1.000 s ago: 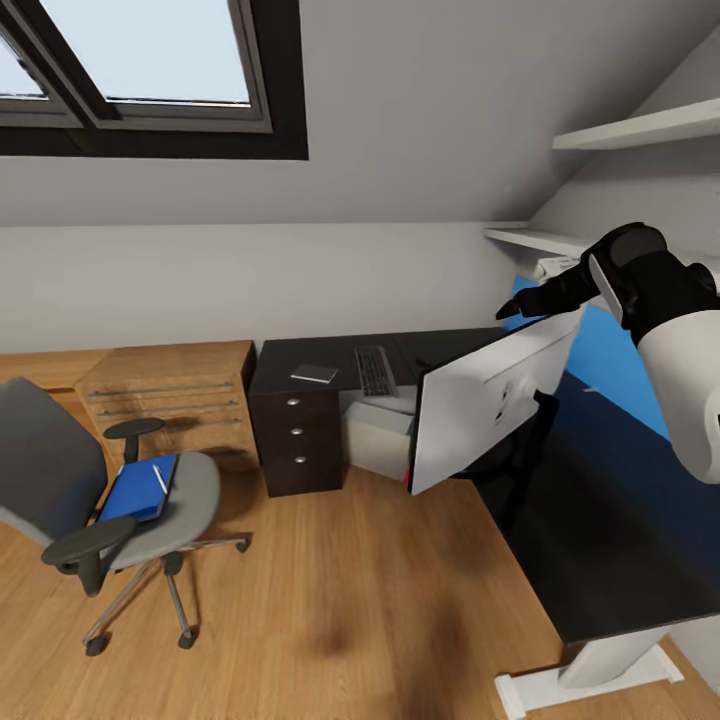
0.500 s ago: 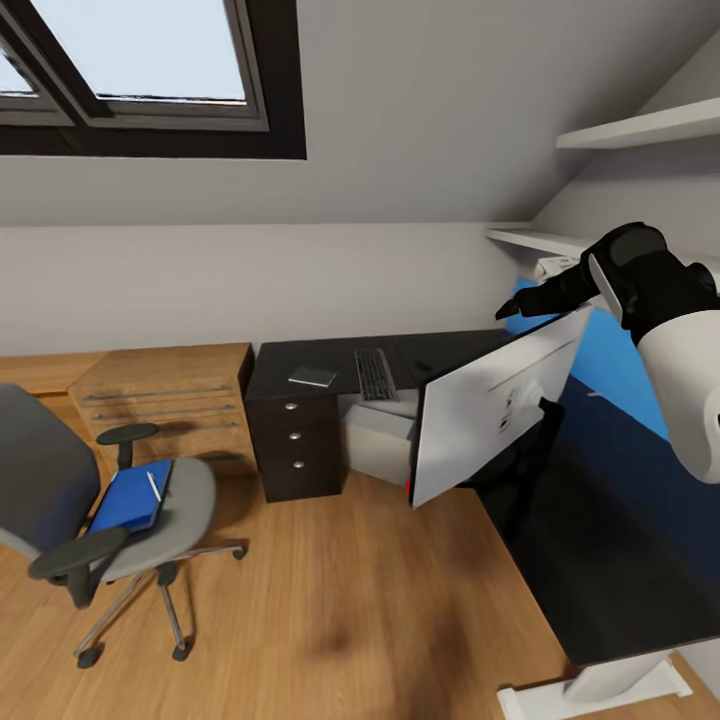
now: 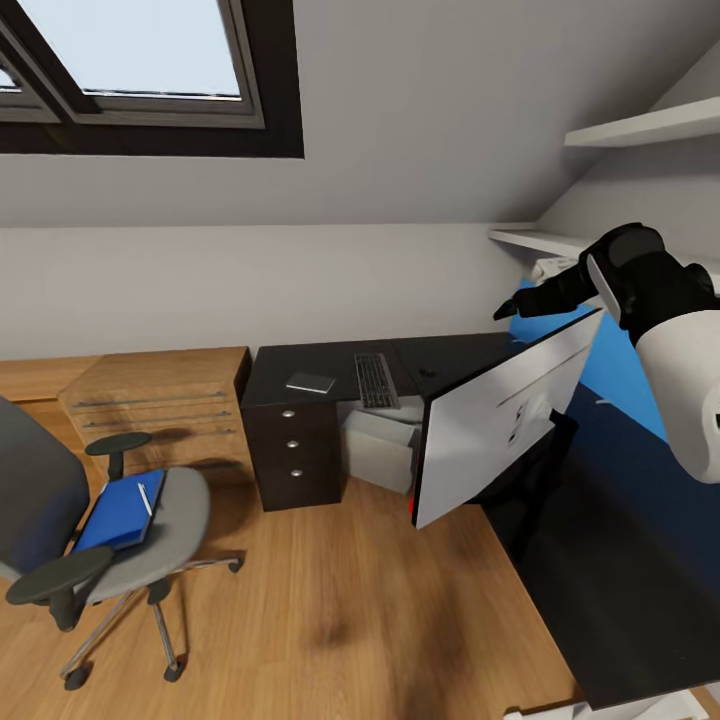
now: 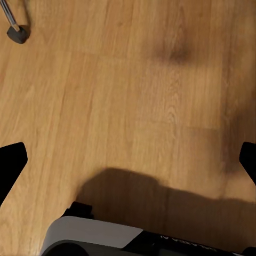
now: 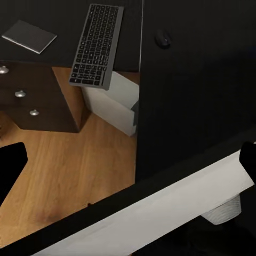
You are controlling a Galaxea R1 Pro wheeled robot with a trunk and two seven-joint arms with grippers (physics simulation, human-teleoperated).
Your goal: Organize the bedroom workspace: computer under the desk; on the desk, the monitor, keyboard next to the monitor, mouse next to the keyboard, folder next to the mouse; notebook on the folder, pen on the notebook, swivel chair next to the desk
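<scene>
The black desk (image 3: 300, 358) stands against the far wall, with the notebook (image 3: 310, 382), the keyboard (image 3: 375, 380) and the mouse (image 3: 428, 372) on it. The keyboard (image 5: 97, 45) overhangs the desk's front edge, above the grey computer (image 3: 383, 448). The monitor (image 3: 498, 425) leans over the desk's right wing, pale back toward me. My right gripper (image 3: 508, 308) hovers open just above its top edge (image 5: 160, 210). On the swivel chair (image 3: 160, 530) lies the blue folder (image 3: 118, 510) with the pen (image 3: 145, 497) on it. My left gripper (image 4: 128, 165) hangs open over bare floor.
A light wooden drawer unit (image 3: 160, 395) sits left of the desk. A large blue panel (image 3: 618, 362) and white shelves (image 3: 640, 125) line the right wall under the sloped ceiling. A chair caster (image 4: 16, 33) shows in the left wrist view. Wood floor (image 3: 330, 600) lies between chair and desk.
The whole head view has shifted, so the camera moved: the chair slid toward the picture's lower left and the monitor looks slightly larger. The right arm keeps its pose above the monitor.
</scene>
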